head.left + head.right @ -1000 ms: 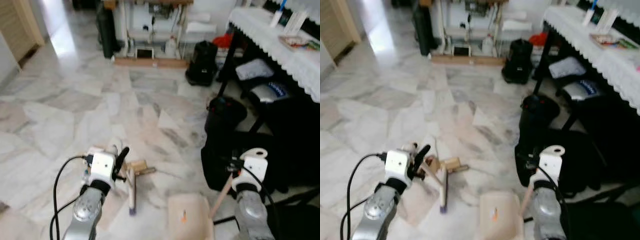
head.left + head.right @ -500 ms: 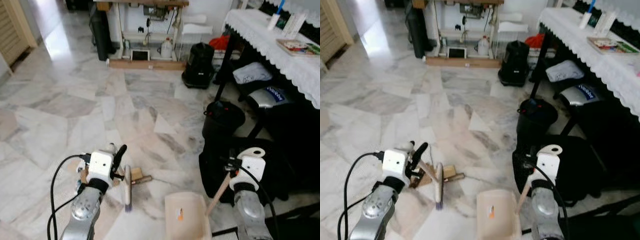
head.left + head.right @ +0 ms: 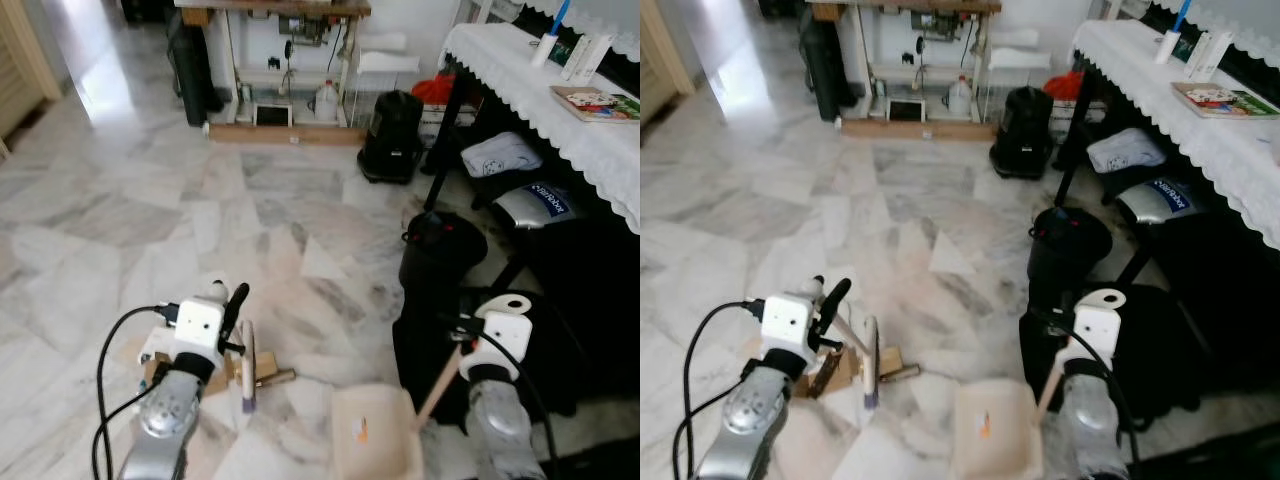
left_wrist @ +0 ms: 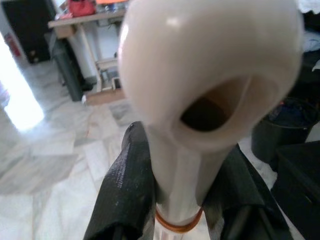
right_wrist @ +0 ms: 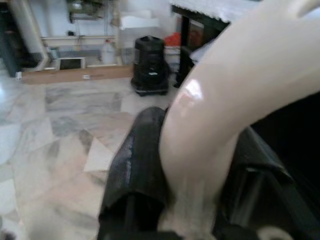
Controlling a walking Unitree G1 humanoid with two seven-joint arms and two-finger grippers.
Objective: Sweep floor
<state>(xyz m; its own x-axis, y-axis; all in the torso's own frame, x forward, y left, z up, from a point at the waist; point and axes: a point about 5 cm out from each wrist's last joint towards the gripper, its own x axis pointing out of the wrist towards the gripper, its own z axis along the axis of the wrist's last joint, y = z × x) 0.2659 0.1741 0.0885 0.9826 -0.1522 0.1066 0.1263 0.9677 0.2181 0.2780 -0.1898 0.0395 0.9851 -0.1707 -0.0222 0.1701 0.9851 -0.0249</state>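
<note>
Cream dustpan (image 3: 372, 436), grey-veined white marble floor (image 3: 120, 210), black bin (image 3: 440, 252), white lace-edged tablecloth (image 3: 560, 120).

The dustpan (image 3: 375, 438) runs off the picture's lower edge.

open marble floor (image 3: 150, 200) ahead-left | black bin (image 3: 440, 250), table (image 3: 560, 110) block right | shelf unit (image 3: 290, 70) far
</note>
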